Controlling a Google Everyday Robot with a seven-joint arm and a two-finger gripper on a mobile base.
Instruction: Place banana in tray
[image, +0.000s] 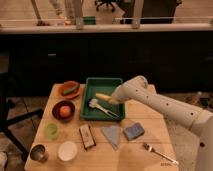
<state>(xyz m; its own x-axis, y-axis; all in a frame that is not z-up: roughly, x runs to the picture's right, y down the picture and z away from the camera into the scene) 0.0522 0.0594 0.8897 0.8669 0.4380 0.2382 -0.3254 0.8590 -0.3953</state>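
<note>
My tool (114, 98) over the tray (101, 83).
It meets the banana (104, 96) inside the tray; grip unclear.

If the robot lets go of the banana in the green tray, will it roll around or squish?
The banana looks curved and long, so it would probably rock and settle, not roll far. The green tray has raised walls that should stop it. The gripper is at the banana's end, inside the tray; ripe bananas bruise, so a hard squeeze could dent it.
</note>
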